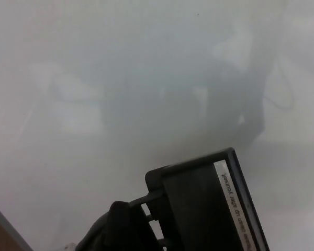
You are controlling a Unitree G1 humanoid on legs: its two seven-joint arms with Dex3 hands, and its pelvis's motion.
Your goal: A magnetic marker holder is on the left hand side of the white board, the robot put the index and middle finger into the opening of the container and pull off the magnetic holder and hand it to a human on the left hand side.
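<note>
The black magnetic marker holder (204, 209), a box with a white label strip along its right side, sits at the bottom centre of the head view, tilted, in front of the whiteboard (120, 68). My left hand (118, 230) comes up from the bottom edge and meets the holder's left end, where its fingers hook on. The exact grip is hidden behind the box. I cannot see whether the holder still touches the board. My right hand does not show.
The whiteboard fills nearly the whole picture and carries only dim grey reflections. Its grey frame edge (2, 222) cuts across the bottom left corner, with a brown surface beyond it.
</note>
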